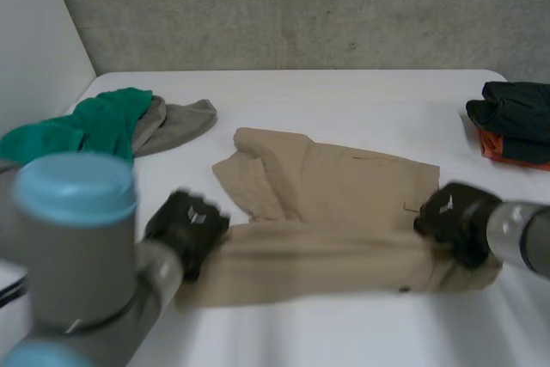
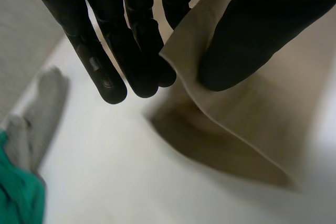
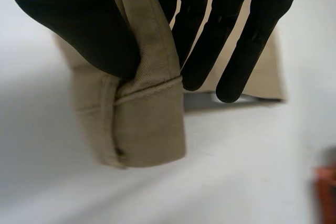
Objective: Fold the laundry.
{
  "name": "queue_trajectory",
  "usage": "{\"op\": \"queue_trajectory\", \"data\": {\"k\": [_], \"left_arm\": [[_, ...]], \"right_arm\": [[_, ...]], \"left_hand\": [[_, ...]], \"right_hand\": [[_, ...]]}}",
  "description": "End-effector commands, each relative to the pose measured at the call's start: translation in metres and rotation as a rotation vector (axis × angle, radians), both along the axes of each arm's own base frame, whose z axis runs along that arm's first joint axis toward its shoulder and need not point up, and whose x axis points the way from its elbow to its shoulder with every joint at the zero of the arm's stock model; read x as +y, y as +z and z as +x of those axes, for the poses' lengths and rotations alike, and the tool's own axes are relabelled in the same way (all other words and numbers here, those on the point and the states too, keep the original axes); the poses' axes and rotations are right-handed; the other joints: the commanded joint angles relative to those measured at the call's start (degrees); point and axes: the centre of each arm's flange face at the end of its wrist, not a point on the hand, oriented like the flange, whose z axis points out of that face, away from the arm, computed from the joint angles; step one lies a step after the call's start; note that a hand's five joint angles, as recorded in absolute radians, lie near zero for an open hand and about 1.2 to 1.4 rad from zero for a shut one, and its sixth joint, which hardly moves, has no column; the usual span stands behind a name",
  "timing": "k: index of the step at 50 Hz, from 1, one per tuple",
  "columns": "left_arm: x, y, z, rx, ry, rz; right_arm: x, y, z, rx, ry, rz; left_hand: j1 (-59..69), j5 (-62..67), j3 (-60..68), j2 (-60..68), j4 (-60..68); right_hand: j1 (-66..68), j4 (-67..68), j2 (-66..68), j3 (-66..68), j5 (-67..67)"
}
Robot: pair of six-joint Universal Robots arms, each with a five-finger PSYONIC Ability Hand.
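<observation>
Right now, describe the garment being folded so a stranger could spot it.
On the white table, look at the middle. The tan garment lies there, its near edge pinched by the left hand and right hand. It is the only beige piece: the green cloth and grey cloth lie left, the dark stack right.

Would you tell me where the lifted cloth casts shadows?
Left wrist view: a dark patch on the table under the tan garment pinched by the left hand; right wrist view: a grey band under the cloth edge at the fingertips of the right hand.
</observation>
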Motion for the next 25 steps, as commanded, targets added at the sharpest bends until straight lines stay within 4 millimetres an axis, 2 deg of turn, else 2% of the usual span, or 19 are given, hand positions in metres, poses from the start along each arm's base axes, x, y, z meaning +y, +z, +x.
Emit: {"op": "queue_trajectory", "data": {"k": [1, 3, 4, 7, 8, 9, 12, 15, 18, 19, 20, 22, 23, 24, 25], "left_arm": [[-0.09, 0.063, -0.056, 0.174, 0.009, -0.378], [-0.11, 0.096, -0.063, 0.234, 0.021, -0.542], [-0.125, 0.13, -0.063, 0.287, 0.044, -0.715], [-0.143, 0.175, -0.059, 0.349, 0.094, -0.981], [-0.146, 0.201, -0.055, 0.397, 0.126, -1.139], [-0.144, 0.215, -0.054, 0.424, 0.136, -1.214], [-0.134, 0.239, -0.052, 0.485, 0.151, -1.339], [-0.135, 0.229, -0.054, 0.454, 0.139, -1.29], [-0.138, 0.202, -0.055, 0.401, 0.12, -1.173], [-0.139, 0.192, -0.054, 0.387, 0.113, -1.141], [-0.14, 0.172, -0.053, 0.364, 0.106, -1.074], [-0.14, 0.153, -0.051, 0.346, 0.101, -1.016], [-0.139, 0.141, -0.05, 0.334, 0.096, -0.982], [-0.137, 0.121, -0.048, 0.311, 0.092, -0.926], [-0.136, 0.112, -0.047, 0.298, 0.09, -0.9]], "right_arm": [[-0.078, 0.051, 0.023, -0.114, -0.084, -0.416], [-0.092, 0.075, 0.029, -0.176, -0.086, -0.552], [-0.104, 0.1, 0.035, -0.243, -0.084, -0.694], [-0.117, 0.133, 0.042, -0.341, -0.076, -0.902], [-0.122, 0.152, 0.044, -0.404, -0.068, -1.026], [-0.124, 0.161, 0.044, -0.43, -0.064, -1.085], [-0.127, 0.18, 0.045, -0.491, -0.056, -1.22], [-0.13, 0.174, 0.048, -0.491, -0.052, -1.202], [-0.128, 0.155, 0.062, -0.491, -0.031, -1.134], [-0.127, 0.15, 0.066, -0.491, -0.024, -1.119], [-0.123, 0.141, 0.073, -0.491, -0.011, -1.087], [-0.121, 0.133, 0.078, -0.491, -0.002, -1.06], [-0.119, 0.122, 0.081, -0.487, 0.01, -1.027], [-0.12, 0.114, 0.082, -0.483, 0.013, -1.004], [-0.12, 0.105, 0.083, -0.479, 0.012, -0.981]], "left_hand": [[14.4, 13.4, 11.6, 11.5, 11.3], [14.4, 13.4, 11.6, 11.5, 11.3], [14.4, 13.4, 11.6, 11.5, 11.3], [14.4, 13.4, 11.6, 11.5, 11.3], [14.4, 13.4, 11.6, 11.5, 11.3], [14.4, 13.4, 11.6, 11.5, 11.3], [14.4, 13.4, 11.6, 11.5, 11.3], [14.4, 13.4, 11.6, 11.5, 11.3], [14.4, 13.4, 11.6, 11.5, 11.3], [14.4, 13.4, 11.6, 11.5, 11.3], [14.4, 13.4, 11.6, 11.5, 11.3], [14.4, 13.4, 11.6, 11.5, 11.3], [14.4, 13.4, 11.6, 11.5, 11.3], [14.4, 13.4, 11.6, 11.5, 11.3], [14.4, 13.4, 11.6, 11.5, 11.3]], "right_hand": [[18.0, 11.2, 12.4, 11.6, 13.3], [18.0, 11.2, 12.4, 11.6, 13.3], [18.0, 11.2, 12.4, 11.6, 13.3], [18.0, 11.2, 12.4, 11.6, 13.3], [18.0, 11.2, 12.4, 11.6, 13.3], [18.0, 11.2, 12.4, 11.6, 13.3], [18.0, 11.2, 12.4, 11.6, 13.3], [18.0, 11.2, 12.4, 11.6, 13.3], [18.0, 11.2, 12.4, 11.6, 13.3], [18.0, 11.2, 12.4, 11.6, 13.3], [18.0, 11.2, 12.4, 11.6, 13.3], [18.0, 11.2, 12.4, 11.6, 13.3], [18.0, 11.2, 12.4, 11.6, 13.3], [18.0, 11.2, 12.4, 11.6, 13.3], [18.0, 11.2, 12.4, 11.6, 13.3]]}}
